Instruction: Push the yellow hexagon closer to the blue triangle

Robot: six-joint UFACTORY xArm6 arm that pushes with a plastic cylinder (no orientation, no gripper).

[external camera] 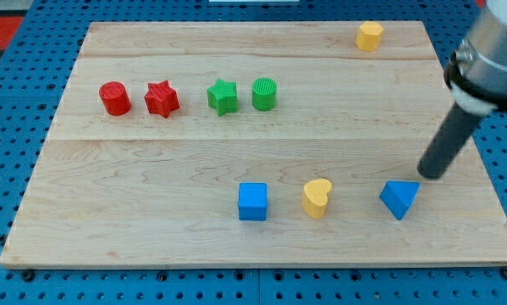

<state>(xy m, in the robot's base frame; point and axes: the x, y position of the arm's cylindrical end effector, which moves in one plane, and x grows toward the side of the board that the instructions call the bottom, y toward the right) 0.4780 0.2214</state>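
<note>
- At the desk's (pixel 151 246) bottom edge sit the blue triangle (pixel 399 199), yellow heart (pixel 316 197) and blue cube (pixel 253 202).
- Just above the triangle, our tool, a bare rod holding nothing, has its tip (pixel 432 174); we risk nudging the triangle.
- Farthest, at the top edge, waits the yellow hexagon (pixel 370 36).

Red cylinder (pixel 114 98) and star (pixel 162 98); green star (pixel 223 96) and cylinder (pixel 264 93); blue cube (pixel 253 202) and triangle (pixel 399 198); yellow heart (pixel 316 197) and hexagon (pixel 370 36).
</note>
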